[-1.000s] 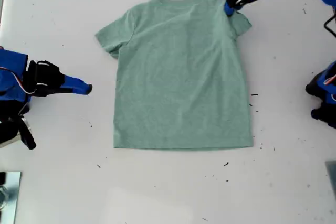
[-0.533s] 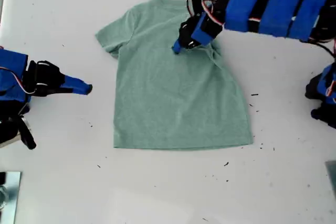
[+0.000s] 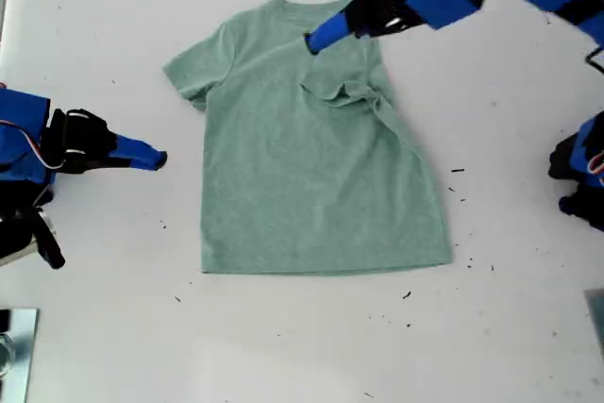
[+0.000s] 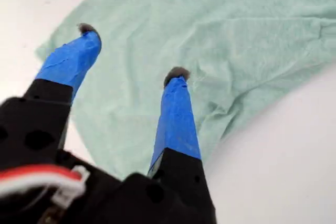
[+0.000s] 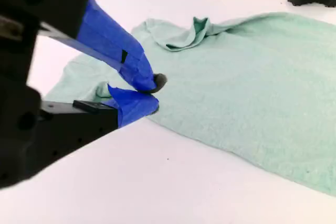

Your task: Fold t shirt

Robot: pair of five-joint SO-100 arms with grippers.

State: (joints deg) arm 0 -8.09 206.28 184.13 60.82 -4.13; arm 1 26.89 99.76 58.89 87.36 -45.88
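Note:
The mint-green t shirt (image 3: 302, 186) lies flat on the white table, collar at the far side of the exterior view. Its sleeve on the exterior view's right is folded inward and bunched on the chest (image 3: 344, 93). My first gripper (image 3: 316, 40) hovers over the shirt near the collar. In the first wrist view it (image 4: 131, 51) is open, with only shirt fabric (image 4: 236, 35) below and nothing between its fingers. My second gripper (image 3: 156, 158) hovers shut above the table at the exterior view's left, just short of the other sleeve (image 5: 89, 77). Its tips (image 5: 155, 93) hold nothing.
The first arm's blue base (image 3: 580, 176) stands at the exterior view's right edge, and the second arm's base (image 3: 24, 176) at the left edge. A metal object (image 3: 14, 346) sits in the exterior view's lower left corner. Bare white table (image 3: 283, 346) lies in front of the hem.
My first gripper carried the sleeve from the exterior view's right inward onto the chest, let it go and rose toward the collar. The second gripper has not moved.

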